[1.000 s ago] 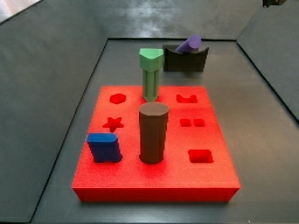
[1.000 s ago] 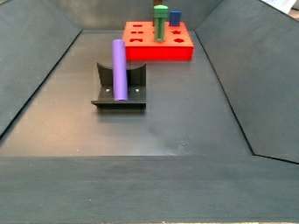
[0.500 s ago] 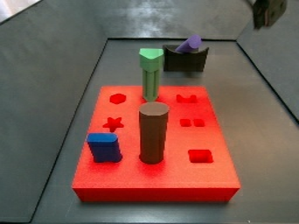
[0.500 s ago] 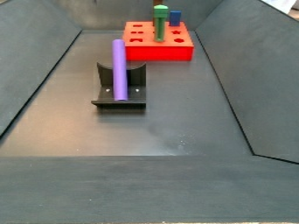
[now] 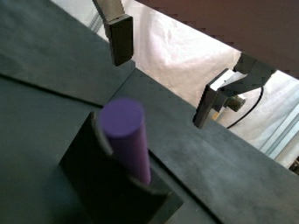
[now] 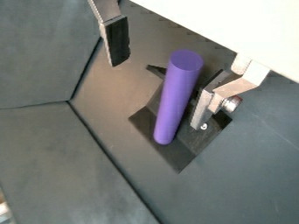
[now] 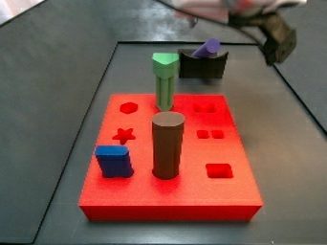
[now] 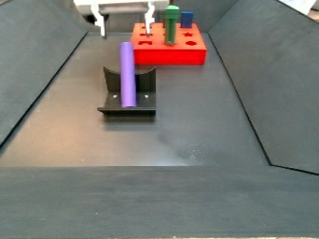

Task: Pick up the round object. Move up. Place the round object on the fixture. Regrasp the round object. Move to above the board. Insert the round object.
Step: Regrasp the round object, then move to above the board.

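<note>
Round object (image 6: pixel 177 94): propped on fixture (image 6: pixel 187 149), unheld; hand (image 8: pixel 123 21): spread wide, empty, above peg's far end; risk: off-centre closing, peg knocked from notch onto bench (image 8: pixel 187 131).

In a side view the gripper (image 7: pixel 271 36) hangs blurred above the fixture (image 7: pixel 204 64).

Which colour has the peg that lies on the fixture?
The round object is purple; it shows best in a wrist view. The gripper hangs open above it.

purple round object (image 6: pixel 177 96), red board (image 7: pixel 179 191), black fixture (image 8: pixel 129 105)
</note>
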